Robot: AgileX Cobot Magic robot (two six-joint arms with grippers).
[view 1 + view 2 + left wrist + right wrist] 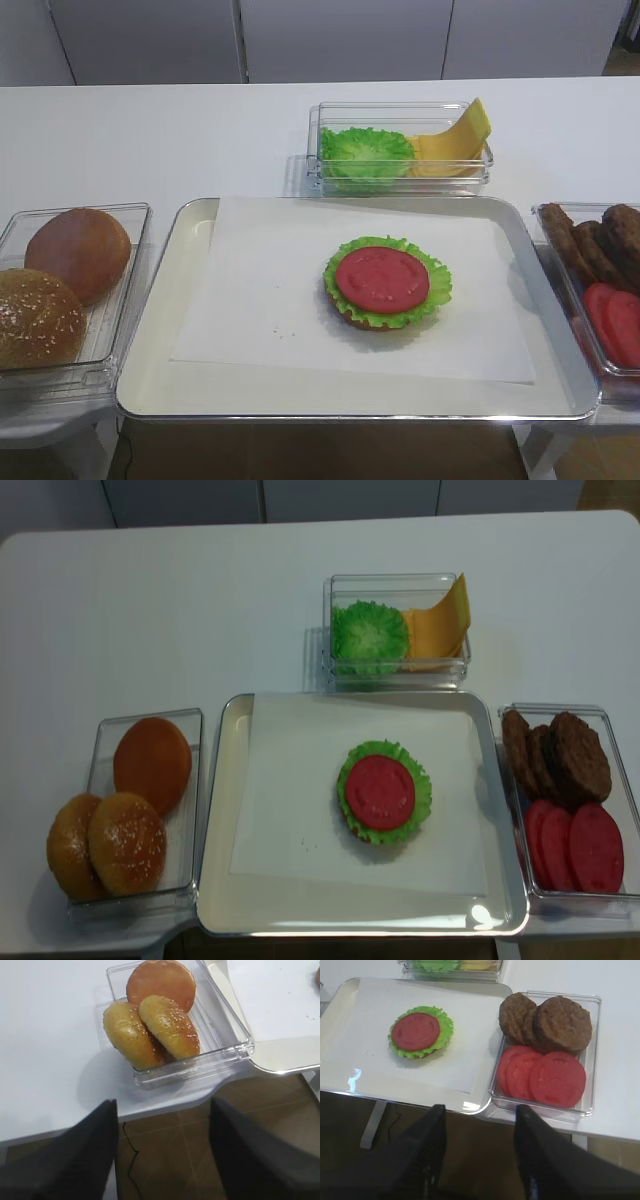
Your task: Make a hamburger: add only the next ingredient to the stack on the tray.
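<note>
A: Start with the first high view. Where is the tomato slice (382,279)?
B: Flat on the lettuce of the stack (388,283), about centred, on the white paper of the tray (160,305). No hand shows here. A bin of buns (62,280) sits left of the tray, a bin of lettuce and cheese (402,148) beyond it, and a bin with patties and spare tomato slices (612,322) to the right, all on the white desk (150,140).

A: And the right wrist view?
B: The right hand (479,1150) hangs off the desk's near edge, fingers spread with nothing between them. The stack lies ahead and to the left; the spare slices and patties (547,1022) sit just beyond the fingers.

A: Left wrist view?
B: The left hand (162,1152) is likewise spread and empty, near the bun bin, with the tray's corner at the right.

A: The second high view?
B: From above, the slice lies inside the lettuce's frilly edge, green showing all round.
</note>
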